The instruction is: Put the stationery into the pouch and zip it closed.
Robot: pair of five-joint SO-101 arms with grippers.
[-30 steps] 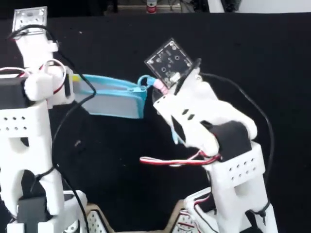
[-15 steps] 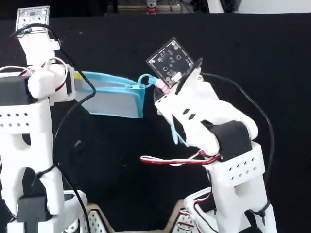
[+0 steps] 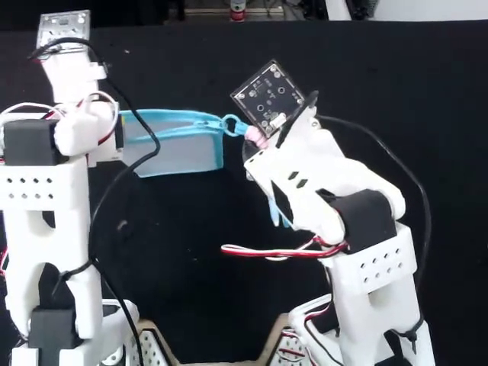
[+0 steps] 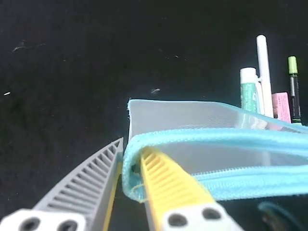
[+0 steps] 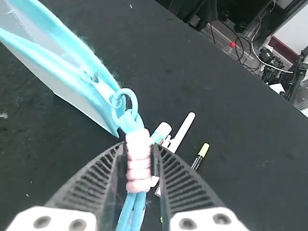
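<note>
Right wrist view: right pincer (image 5: 139, 146) clamped on pink zipper pull (image 5: 138, 169).

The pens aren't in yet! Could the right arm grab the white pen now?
Probably not yet: the right gripper is shut on the pink zipper pull, though the white pen lies uncovered.

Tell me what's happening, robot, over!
Left fingers pinching pouch corner. Right fingers shut on zip pull. Pouch stretched between them. Pens lying on table, outside pouch.
</note>
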